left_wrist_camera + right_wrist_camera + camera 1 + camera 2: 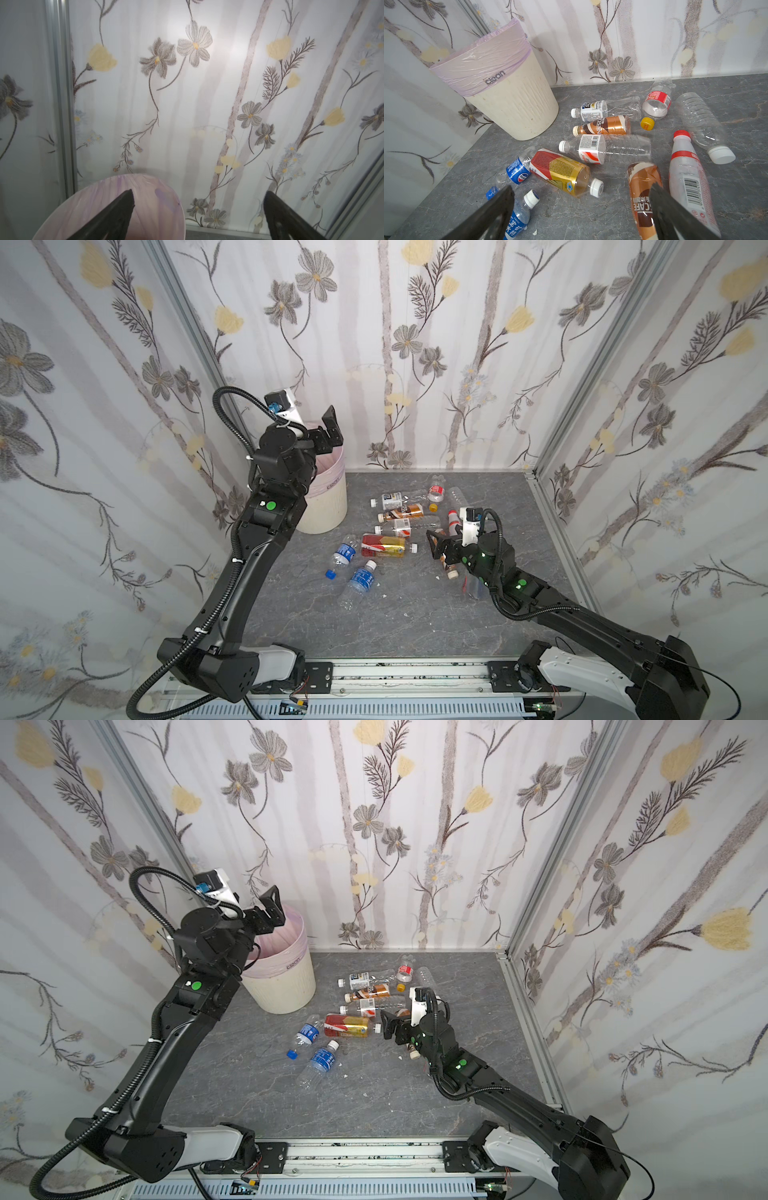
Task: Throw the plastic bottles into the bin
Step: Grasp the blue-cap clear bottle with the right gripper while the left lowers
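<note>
Right gripper (582, 186), fingers spread and empty, hangs low over the plastic bottles (562, 170) lying on the grey floor (395, 626) right of the bin (517, 104) (two are cut off beneath it), while left gripper (198, 192), fingers spread, hovers above the bin, contents hidden.

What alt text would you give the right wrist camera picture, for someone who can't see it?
About ten plastic bottles lie scattered on a grey marbled tabletop, beside a cream ribbed bin lined with a lilac bag. The right hand hovers open over the nearest ones.
</note>
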